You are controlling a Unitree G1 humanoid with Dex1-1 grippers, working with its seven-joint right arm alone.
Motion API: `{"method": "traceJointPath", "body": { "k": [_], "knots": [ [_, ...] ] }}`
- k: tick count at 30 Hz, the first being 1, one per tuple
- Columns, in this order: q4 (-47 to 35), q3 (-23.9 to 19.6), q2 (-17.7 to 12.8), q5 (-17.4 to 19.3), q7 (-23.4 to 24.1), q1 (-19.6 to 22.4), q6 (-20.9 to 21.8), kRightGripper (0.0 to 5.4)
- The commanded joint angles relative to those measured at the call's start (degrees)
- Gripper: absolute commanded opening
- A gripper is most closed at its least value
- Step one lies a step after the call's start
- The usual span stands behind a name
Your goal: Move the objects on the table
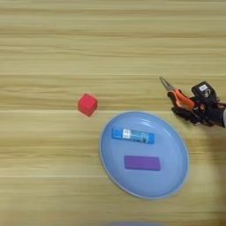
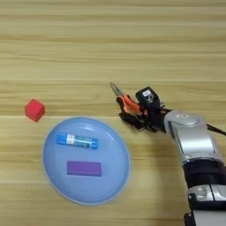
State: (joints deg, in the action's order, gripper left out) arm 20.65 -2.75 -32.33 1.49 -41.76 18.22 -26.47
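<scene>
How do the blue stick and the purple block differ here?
The blue stick is a rounded tube with a white label; the purple block is flat, rectangular and plain. The stick lies slightly tilted on the far half of the plate, the block level, nearer the robot. Both lie apart inside the plate.

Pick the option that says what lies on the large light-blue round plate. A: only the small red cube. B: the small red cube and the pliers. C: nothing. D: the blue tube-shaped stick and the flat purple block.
D: the blue tube-shaped stick with white label and the flat purple rectangular block lie on the large light-blue round plate; the small red cube sits on the wood.
</scene>
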Motion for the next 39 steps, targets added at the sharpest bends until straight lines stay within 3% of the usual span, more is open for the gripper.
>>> {"method": "traceJointPath", "body": {
  "k": [1,16,27,39],
  "knots": [
    [-0.5,-0.5,-2.6,-0.4,1.1,3.7,1.6,3.84],
    [-8.6,-3.2,-1.7,3.7,0.0,5.2,3.1,5.38],
    [-18.5,-2.2,0.8,8.1,-1.9,5.1,2.7,5.38],
    [-28.0,6.2,6.8,10.4,-5.3,2.4,2.5,5.38]
  ]
}}
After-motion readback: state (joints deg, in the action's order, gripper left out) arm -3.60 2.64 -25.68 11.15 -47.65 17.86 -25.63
